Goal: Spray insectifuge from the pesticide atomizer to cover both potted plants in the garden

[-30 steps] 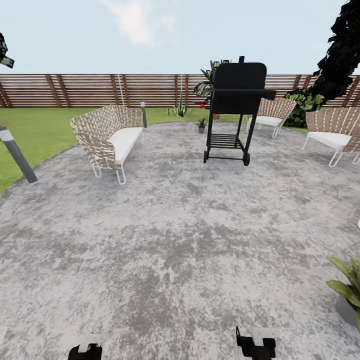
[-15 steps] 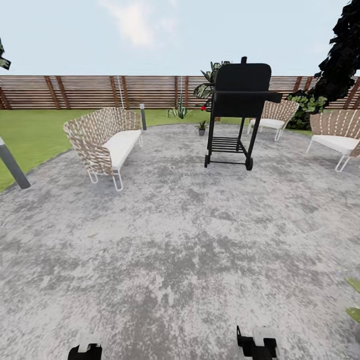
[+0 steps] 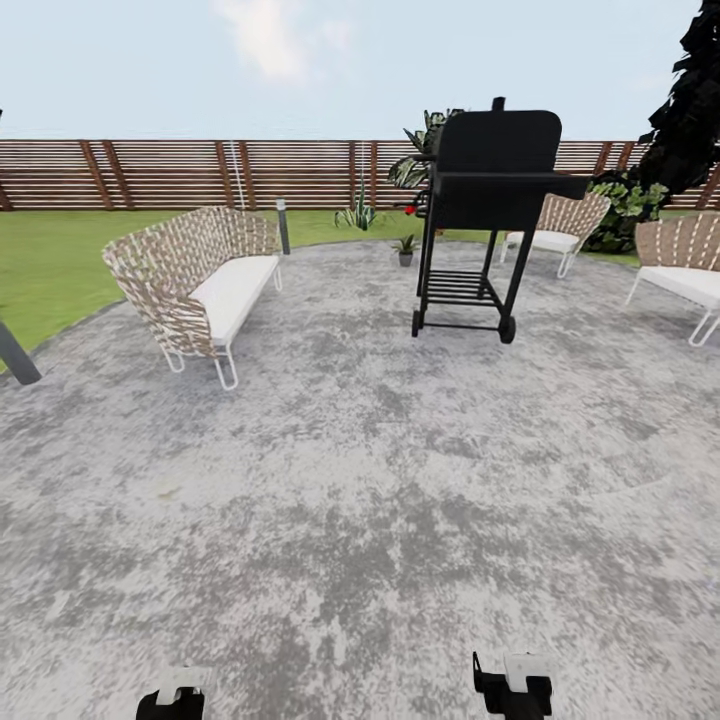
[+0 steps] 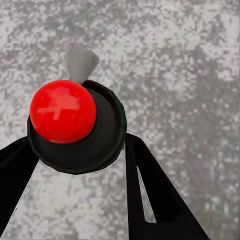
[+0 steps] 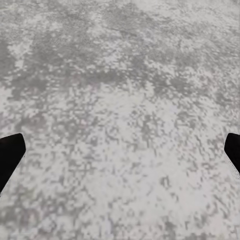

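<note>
In the left wrist view the pesticide atomizer (image 4: 75, 125) is seen from above: a red top on a dark round body with a grey nozzle. My left gripper (image 4: 75, 150) is shut on it, one black finger on each side, over the mottled grey patio (image 3: 360, 480). One small potted plant (image 3: 405, 250) in a grey pot stands at the patio's far edge, left of the grill. Both grippers, left (image 3: 172, 700) and right (image 3: 512, 690), peek in at the head view's lower edge. My right gripper (image 5: 120, 150) is open over bare stone.
A black wheeled grill (image 3: 485, 200) stands ahead to the right. A wicker sofa (image 3: 200, 280) is at the left, and wicker chairs (image 3: 560, 225) (image 3: 685, 255) at the far right. Bollard lamps (image 3: 283, 225) (image 3: 12, 355) mark the lawn edge before the slatted fence (image 3: 200, 175).
The view has advanced and shifted: the leafy potted plant at the lower right has slid out of view, and the left bollard is nearly off the edge. Both grippers keep their places.
</note>
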Available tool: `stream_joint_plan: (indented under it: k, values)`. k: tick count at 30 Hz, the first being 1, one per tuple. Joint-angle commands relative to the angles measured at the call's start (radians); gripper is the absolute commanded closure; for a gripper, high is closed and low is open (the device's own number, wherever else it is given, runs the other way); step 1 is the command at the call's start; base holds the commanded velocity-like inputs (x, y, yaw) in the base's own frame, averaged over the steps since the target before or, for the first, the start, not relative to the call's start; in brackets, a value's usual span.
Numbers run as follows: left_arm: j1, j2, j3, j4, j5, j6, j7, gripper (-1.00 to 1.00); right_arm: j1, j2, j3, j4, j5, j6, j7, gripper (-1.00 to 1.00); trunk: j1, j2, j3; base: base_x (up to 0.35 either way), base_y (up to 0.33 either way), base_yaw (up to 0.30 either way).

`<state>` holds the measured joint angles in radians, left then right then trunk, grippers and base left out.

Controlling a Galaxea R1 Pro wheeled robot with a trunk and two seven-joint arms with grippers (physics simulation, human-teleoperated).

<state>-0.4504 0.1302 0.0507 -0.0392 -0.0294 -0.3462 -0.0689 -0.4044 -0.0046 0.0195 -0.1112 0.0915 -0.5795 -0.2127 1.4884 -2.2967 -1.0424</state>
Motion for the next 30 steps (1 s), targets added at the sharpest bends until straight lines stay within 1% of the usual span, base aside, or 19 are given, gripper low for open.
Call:
stream_joint_plan:
  k: [1, 12, 23, 30]
  values:
    - [-0.001, 0.0, 0.006, 0.001, -0.003, -0.003, -0.005, 1.0, -0.001, 0.0, 0.002, 0.001, 0.01, 0.0, -0.01, -1.0, 0.0, 0.0, -0.001, 0.34, 0.0, 0.0]
    - [-0.001, 0.0, 0.006, 0.001, -0.003, -0.003, -0.005, 1.0, -0.001, 0.0, 0.002, 0.002, 0.01, 0.0, -0.01, -1.0, 0.0, 0.0, -0.001, 0.34, 0.005, 0.0]
    - [-0.001, 0.0, 0.006, 0.001, -0.003, -0.002, -0.005, 1.0, -0.001, 0.0, 0.002, 0.002, 0.011, 0.001, -0.008, -1.0, 0.0, 0.0, -0.001, 0.338, 0.138, 0.0]
    - [-0.001, 0.0, 0.006, 0.001, -0.003, -0.002, -0.005, 1.0, -0.001, 0.0, 0.002, 0.002, 0.011, 0.001, -0.008, -1.0, 0.0, 0.0, -0.001, 0.336, 0.091, 0.0]
